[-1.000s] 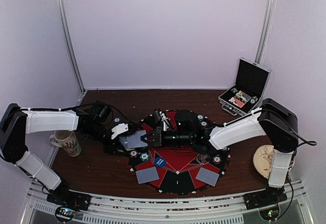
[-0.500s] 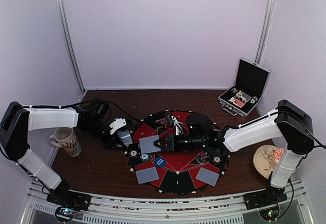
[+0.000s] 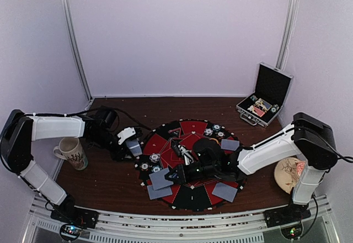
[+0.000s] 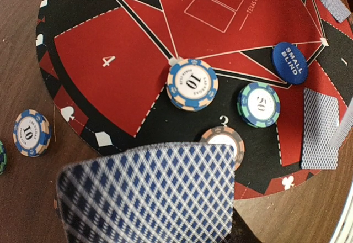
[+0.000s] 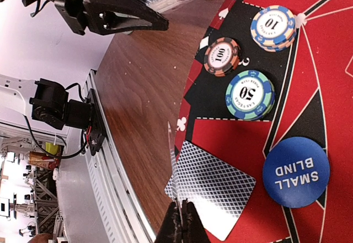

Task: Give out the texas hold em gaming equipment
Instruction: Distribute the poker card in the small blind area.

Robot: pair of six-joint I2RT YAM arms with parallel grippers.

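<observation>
So the right gripper [image 5: 179, 225] has swung down from mid-mat to the poker mat's [image 3: 194, 197] front-left rim, jaws pinched tight on 1 card [image 3: 160, 178] over a lying card [image 5: 215, 190]. The left gripper [image 3: 131, 143] hasn't budged, jaws clamping the deck [image 4: 149, 196] at the mat's left edge. Bare tabletop [image 3: 110, 182] sits just beyond the rim.

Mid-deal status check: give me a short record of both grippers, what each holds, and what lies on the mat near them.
left gripper: shut on the deck of cards, at the left edge of the mat
right gripper: shut on a single card, over the mat's near-left part
face-down card: lies on the mat below the single card
small blind button: on the mat beside it
chips nearby: 10 chip, 50 chip, 100 chip
case: open, far right
</observation>
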